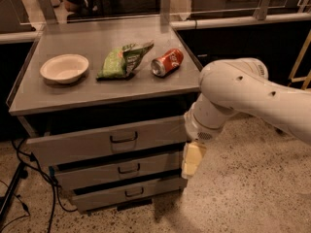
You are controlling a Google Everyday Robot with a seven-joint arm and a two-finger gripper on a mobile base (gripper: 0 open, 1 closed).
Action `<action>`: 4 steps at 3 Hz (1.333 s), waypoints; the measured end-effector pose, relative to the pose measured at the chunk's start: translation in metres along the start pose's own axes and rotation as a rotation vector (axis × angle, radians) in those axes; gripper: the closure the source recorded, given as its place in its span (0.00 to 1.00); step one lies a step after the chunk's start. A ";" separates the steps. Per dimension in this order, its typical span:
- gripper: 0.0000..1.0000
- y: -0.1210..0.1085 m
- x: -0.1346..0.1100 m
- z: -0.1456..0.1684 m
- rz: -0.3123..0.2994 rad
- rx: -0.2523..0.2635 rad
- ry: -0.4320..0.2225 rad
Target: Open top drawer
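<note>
The top drawer point(92, 145) is the widest grey front of three under the cabinet top, with a small dark bail handle point(124, 139) at its centre. It stands pulled out a little, with a dark gap above it. My gripper point(192, 160) hangs cream-coloured below my white arm point(243, 93), right at the drawer stack's right edge, level with the middle drawer point(87, 174). It is to the right of the top drawer's handle and not on it. My arm hides the top drawer's right end.
On the cabinet top point(97, 93) lie a white bowl point(64, 68), a green snack bag point(124, 59) and a red soda can point(167, 62). The bottom drawer point(97, 196) sits lowest. Black cables point(29, 174) trail on the speckled floor at left. A dark counter runs behind.
</note>
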State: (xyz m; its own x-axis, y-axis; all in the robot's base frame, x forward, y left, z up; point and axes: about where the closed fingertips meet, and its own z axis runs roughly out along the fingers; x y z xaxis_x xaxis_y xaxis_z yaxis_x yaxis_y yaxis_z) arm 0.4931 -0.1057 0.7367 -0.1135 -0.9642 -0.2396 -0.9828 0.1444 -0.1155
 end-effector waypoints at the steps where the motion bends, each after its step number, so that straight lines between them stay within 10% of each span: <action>1: 0.00 -0.021 -0.019 0.005 -0.035 0.020 -0.018; 4: 0.00 -0.040 -0.040 0.003 -0.085 0.074 -0.037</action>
State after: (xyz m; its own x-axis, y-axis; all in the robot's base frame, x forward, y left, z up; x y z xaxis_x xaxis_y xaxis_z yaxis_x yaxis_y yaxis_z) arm 0.5370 -0.0718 0.7484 -0.0233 -0.9649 -0.2616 -0.9750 0.0798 -0.2076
